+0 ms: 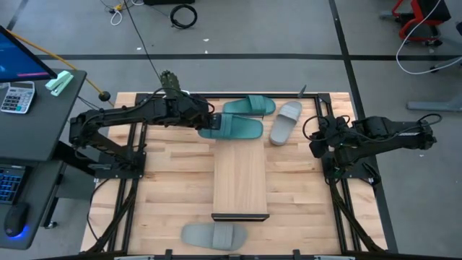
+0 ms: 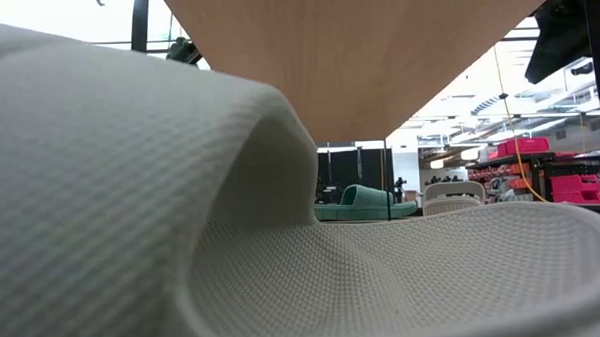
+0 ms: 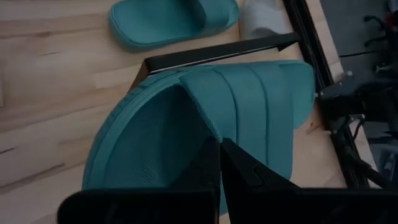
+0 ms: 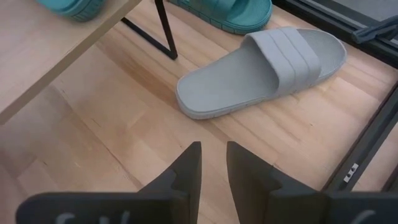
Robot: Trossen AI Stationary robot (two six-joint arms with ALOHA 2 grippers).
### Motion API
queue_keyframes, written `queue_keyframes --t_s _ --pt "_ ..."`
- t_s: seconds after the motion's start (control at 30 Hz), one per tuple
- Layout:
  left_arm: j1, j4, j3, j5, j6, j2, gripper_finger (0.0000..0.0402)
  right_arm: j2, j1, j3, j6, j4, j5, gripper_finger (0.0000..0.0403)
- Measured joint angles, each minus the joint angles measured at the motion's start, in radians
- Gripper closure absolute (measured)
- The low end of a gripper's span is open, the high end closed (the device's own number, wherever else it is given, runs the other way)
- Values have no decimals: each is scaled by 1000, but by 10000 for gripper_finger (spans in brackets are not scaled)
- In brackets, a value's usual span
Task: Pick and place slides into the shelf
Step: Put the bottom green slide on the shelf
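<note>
Fingers (image 3: 219, 163) pinching teal slide (image 3: 249, 106)

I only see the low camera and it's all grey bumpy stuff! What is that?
Observer: A light grey slide lying on the table's near edge, right against that camera.
Operator: Where's the robot?
Observer: The left gripper has its fingers shut on a teal slide at the shelf's far end.
Operator: Is the other arm helping?
Observer: No. The right gripper hangs open above bare table, near the second grey slide.
Operator: Where's the other green one?
Observer: The second teal slide lies on the table beyond the shelf.
</note>
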Motion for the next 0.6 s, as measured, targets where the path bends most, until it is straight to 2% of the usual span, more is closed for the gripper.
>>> queue_keyframes --t_s 0.6 --pt "0 -121 0 -35 15 -2 398 0 0 0 2 1 0 321"
